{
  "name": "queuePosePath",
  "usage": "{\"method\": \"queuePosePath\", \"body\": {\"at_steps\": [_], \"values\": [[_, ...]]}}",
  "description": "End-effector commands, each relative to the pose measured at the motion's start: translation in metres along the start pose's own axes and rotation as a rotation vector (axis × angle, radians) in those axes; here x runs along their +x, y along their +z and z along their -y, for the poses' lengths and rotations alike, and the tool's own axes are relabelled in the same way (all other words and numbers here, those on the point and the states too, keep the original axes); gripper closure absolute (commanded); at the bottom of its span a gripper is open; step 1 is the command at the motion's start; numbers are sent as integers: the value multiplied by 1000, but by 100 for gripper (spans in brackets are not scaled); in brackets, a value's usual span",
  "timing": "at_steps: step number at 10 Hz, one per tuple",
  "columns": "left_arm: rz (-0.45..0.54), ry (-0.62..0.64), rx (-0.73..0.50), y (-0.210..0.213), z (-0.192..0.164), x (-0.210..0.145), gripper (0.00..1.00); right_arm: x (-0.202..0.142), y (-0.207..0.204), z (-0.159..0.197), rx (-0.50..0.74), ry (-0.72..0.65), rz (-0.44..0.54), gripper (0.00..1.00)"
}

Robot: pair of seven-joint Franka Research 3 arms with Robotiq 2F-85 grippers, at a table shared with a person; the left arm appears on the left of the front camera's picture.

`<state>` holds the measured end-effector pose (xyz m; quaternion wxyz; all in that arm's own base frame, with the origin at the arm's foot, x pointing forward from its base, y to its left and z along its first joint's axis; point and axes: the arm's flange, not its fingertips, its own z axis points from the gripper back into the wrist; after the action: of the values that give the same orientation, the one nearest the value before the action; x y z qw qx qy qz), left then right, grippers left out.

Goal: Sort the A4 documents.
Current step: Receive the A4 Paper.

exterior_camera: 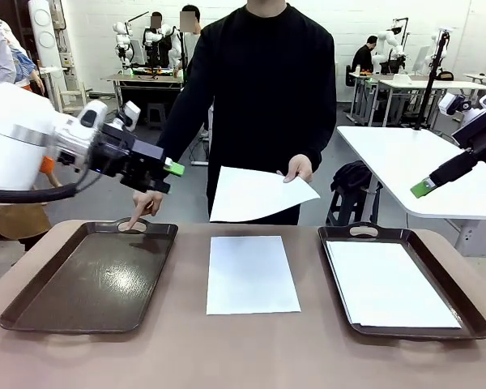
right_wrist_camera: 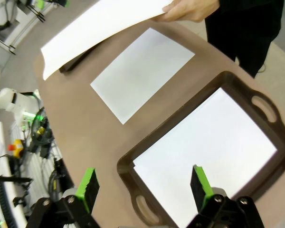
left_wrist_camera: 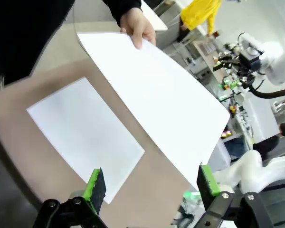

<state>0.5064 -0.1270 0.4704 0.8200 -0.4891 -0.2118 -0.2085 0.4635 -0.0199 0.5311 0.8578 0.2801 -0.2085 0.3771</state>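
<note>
Paper sheets (exterior_camera: pixel 253 274) lie mid-table and in the right-edge tray (exterior_camera: pixel 470 312) of this tan table (exterior_camera: pixel 227 356), busy lab behind, below the gaping, empty left gripper (left_wrist_camera: pixel 150 173) and right gripper (right_wrist_camera: pixel 143 175).

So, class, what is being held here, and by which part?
The person's hand holds a white sheet by an edge near a corner; the left gripper and right gripper hold nothing.
</note>
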Motion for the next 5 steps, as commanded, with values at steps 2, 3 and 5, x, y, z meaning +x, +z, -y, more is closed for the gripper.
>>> {"method": "queuePosePath", "body": {"at_steps": [2, 3, 5], "values": [[-67, 90, -27, -35, -24, 19, 0, 0, -1, 0, -4, -1, 4, 0], [-70, 113, -49, -48, -29, 17, 0, 0, -1, 0, -4, -1, 4, 0], [-51, 170, -140, -66, -36, 19, 0, 0, -1, 0, -4, -1, 4, 0]]}}
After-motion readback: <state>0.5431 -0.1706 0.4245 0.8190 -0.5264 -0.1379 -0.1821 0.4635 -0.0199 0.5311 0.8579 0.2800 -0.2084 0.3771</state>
